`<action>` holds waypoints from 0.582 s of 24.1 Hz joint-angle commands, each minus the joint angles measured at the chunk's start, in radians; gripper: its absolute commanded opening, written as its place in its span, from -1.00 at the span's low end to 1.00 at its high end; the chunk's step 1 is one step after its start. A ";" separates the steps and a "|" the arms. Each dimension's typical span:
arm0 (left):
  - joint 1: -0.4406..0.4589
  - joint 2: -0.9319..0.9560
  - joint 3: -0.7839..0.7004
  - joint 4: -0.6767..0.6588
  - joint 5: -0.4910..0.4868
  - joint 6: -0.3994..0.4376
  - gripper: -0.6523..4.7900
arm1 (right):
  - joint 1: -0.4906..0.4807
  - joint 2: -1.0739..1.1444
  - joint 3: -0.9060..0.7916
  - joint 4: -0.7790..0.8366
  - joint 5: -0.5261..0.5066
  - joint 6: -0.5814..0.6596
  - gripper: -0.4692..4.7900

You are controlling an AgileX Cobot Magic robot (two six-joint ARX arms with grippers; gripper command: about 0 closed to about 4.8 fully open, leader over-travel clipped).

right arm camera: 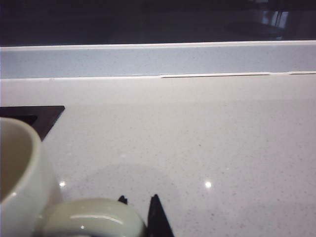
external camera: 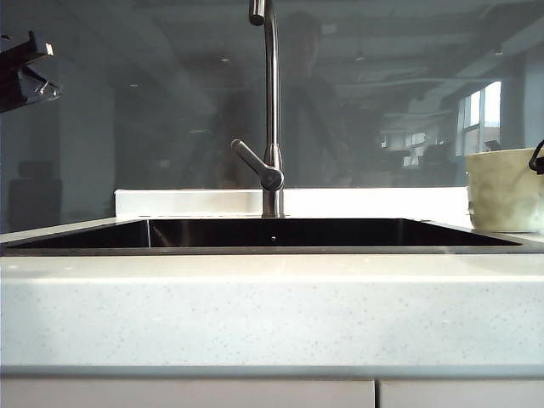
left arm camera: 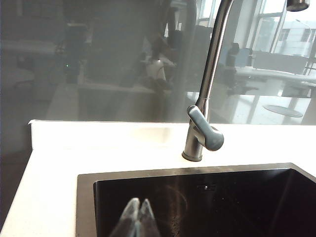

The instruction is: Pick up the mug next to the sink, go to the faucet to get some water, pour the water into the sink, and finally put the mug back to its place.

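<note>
In the exterior view the speckled white tabletop [external camera: 272, 310] filled the lower half of the frame, nearest the camera. Behind it lay the sink [external camera: 272, 249], its dark basin stretching across the middle of the frame under a thin metal rim. At the right edge, just beyond the sink's corner, the mug [external camera: 505, 189] stood upright on the tabletop, pale cream with a wavy surface. A dark piece of the right gripper [external camera: 537, 159] showed against the mug's right side at the frame edge.

In the right wrist view the mug's glossy handle [right arm camera: 91, 218] sat against the dark fingertips; one finger [right arm camera: 159, 219] pressed close beside it. The jaws stood narrowly apart around the handle, but whether they had a firm hold on it I cannot tell.

The left gripper [left arm camera: 137, 219] hung over the sink's near left part in its wrist view, translucent fingers pressed together and holding nothing.

Farther back, the faucet [external camera: 271, 110] rose from the rear ledge at centre frame in the exterior view, its lever angled to the left. Behind it stood a glossy dark wall panel [external camera: 153, 102]
</note>
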 commanded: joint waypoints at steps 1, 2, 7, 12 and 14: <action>0.002 0.008 0.019 0.013 0.004 0.026 -0.78 | -0.001 -0.003 0.001 0.035 0.002 0.011 -0.79; 0.002 0.019 0.032 0.012 0.004 0.037 -0.78 | -0.001 -0.003 0.001 0.057 0.002 0.034 -0.79; 0.002 0.216 0.208 0.013 0.050 0.053 -0.78 | 0.011 -0.031 0.036 0.176 -0.116 0.221 -0.83; 0.001 0.669 0.681 0.021 0.374 -0.043 -0.78 | 0.165 -0.111 0.186 -0.042 -0.159 0.317 -0.83; 0.000 0.917 1.005 0.020 0.502 -0.162 -0.55 | 0.298 -0.116 0.332 -0.265 -0.159 0.334 -0.83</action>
